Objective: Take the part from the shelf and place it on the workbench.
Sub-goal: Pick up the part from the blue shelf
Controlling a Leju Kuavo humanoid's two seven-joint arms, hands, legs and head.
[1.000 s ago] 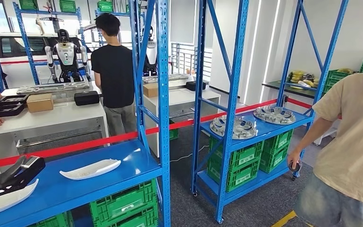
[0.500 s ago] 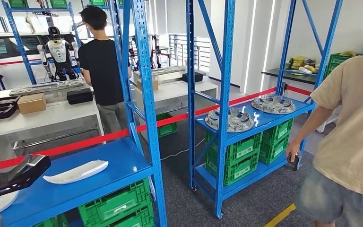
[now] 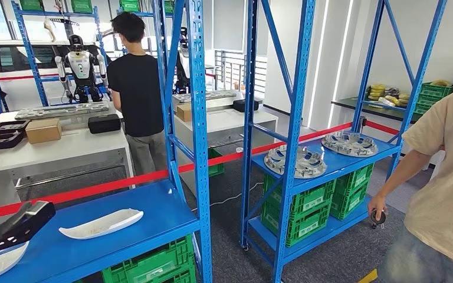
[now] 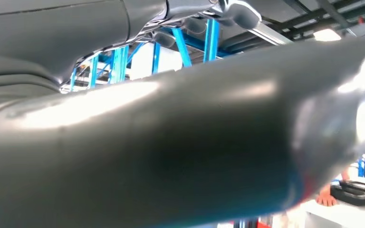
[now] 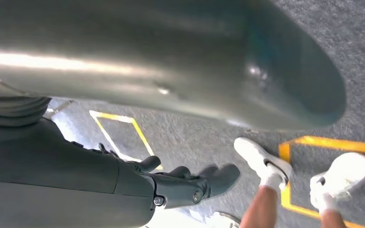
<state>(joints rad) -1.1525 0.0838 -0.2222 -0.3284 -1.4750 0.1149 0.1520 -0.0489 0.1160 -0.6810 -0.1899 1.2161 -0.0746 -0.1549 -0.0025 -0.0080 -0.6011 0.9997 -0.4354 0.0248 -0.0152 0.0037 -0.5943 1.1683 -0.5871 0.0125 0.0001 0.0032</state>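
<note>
Two white curved parts lie on the blue shelf (image 3: 153, 206). One part (image 3: 101, 223) is mid-shelf, the other part (image 3: 0, 260) is at the lower left edge. My left hand (image 3: 12, 223) hovers just above that nearer part, fingers stretched forward and thumb raised, holding nothing. The left wrist view is a dark blur of that hand (image 4: 171, 152) at close range. My right hand (image 5: 190, 183) hangs over the grey floor, fingers loosely extended and empty. A white workbench (image 3: 65, 147) stands beyond the red tape.
Blue uprights (image 3: 199, 118) frame the shelf; a second rack holds round metal castings (image 3: 295, 160) over green crates (image 3: 298, 212). One person (image 3: 442, 194) stands close at the right, another (image 3: 135, 88) at the workbench. Their white shoes (image 5: 261, 159) are near yellow floor lines.
The whole picture swayed left and back as the camera moved. My left hand drifted slightly over the near part. The person at the right stepped further toward the picture's edge.
</note>
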